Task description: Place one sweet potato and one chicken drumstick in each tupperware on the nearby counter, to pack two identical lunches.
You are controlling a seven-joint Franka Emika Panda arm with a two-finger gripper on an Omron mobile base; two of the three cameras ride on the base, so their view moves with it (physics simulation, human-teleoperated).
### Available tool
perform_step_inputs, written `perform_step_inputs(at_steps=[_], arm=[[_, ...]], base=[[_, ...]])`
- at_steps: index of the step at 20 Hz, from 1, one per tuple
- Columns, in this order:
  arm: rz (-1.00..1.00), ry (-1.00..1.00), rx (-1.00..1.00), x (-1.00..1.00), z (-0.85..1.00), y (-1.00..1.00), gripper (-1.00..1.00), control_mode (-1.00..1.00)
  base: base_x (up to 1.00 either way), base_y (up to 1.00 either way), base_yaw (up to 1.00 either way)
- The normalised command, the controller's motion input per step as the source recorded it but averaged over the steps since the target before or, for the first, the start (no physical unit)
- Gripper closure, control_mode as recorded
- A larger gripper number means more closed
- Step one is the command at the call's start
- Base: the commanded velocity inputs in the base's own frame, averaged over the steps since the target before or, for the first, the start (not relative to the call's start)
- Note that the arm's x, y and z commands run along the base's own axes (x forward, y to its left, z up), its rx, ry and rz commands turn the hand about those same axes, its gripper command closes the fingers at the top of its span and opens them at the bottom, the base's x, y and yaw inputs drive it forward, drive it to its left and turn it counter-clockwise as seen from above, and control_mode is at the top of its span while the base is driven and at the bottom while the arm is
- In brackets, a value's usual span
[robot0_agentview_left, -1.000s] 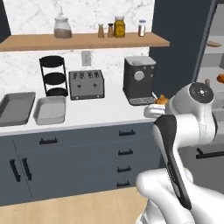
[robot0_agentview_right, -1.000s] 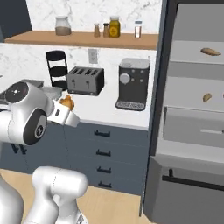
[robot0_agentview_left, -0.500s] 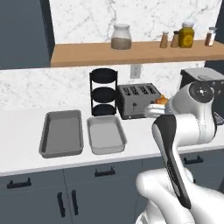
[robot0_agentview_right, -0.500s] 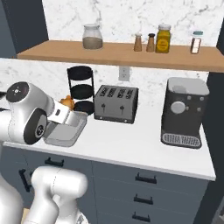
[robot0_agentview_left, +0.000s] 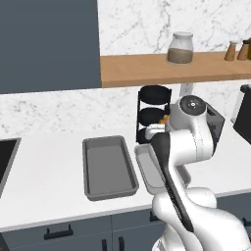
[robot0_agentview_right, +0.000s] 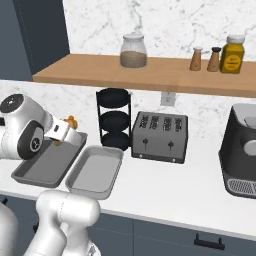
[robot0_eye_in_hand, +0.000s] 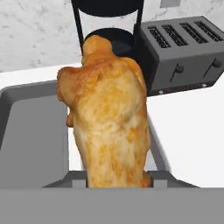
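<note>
- The chicken drumstick (robot0_eye_in_hand: 109, 118) sits clamped in the gripper (robot0_agentview_right: 64, 131), jaws closed on it.
- It hangs above the two grey tupperware (robot0_agentview_right: 95, 172) on the white counter (robot0_agentview_right: 170, 187).

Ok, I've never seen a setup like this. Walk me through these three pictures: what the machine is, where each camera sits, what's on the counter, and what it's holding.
This is a rendered kitchen. The machine is a white robot arm on a base that can drive. Two pictures come from cameras on that base, looking forward over the arm from its left and its right. The third comes from a camera on the hand, looking along the gripper.

On the white counter lie two shallow grey lidless tupperware: a darker one and a lighter one, side by side. Nothing can be seen lying in them. Behind them stand a black tiered rack, a toaster and a coffee machine. A wooden shelf above carries jars and shakers.

The gripper holds a glossy orange-brown chicken drumstick, hanging above the tupperware.
</note>
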Motion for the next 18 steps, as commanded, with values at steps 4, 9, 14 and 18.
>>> perform_step_inputs(at_steps=[4,9,14,18], arm=[[0.01,0.37,-0.02,0.03,-0.77,0.17,1.00,-1.00],[0.06,0.37,0.00,0.14,-0.83,-0.06,1.00,-1.00],[0.09,0.10,0.01,0.38,-0.57,-0.21,1.00,-1.00],[0.07,0.00,0.00,0.23,-0.50,-0.35,1.00,-1.00]], base=[[0.00,0.00,0.00],[0.00,0.00,0.00],[0.00,0.00,0.00],[0.00,0.00,0.00]])
